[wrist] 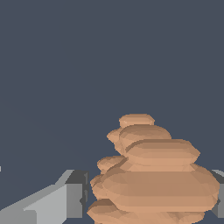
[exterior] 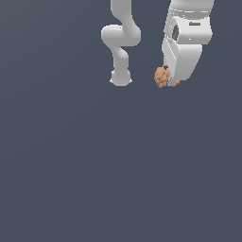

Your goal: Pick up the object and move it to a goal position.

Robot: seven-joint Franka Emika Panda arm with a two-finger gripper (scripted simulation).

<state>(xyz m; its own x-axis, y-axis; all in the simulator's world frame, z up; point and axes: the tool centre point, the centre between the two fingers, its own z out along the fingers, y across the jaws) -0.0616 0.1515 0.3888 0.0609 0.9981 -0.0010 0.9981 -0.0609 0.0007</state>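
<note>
The hand (wrist: 148,197) pinches the object (exterior: 162,77) between its 2 fingers (wrist: 65,197), the lump filling the gap. The carrying step seems underway; next, hold firm and travel to the goal, unseen here.

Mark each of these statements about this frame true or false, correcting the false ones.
1. The orange-tan lumpy object sits at the tip of the claw. True.
2. In the wrist view the object lies between the two fingers. True.
3. The object is smooth and blue. False: it is orange-tan, with a ridged, bumpy surface.
4. The object is much wider than the white claw body. False: in the exterior view it is clearly narrower than it.
5. A second loose item lies on the dark grey surface near the arm base. False: only the arm and the one object are visible.
</note>
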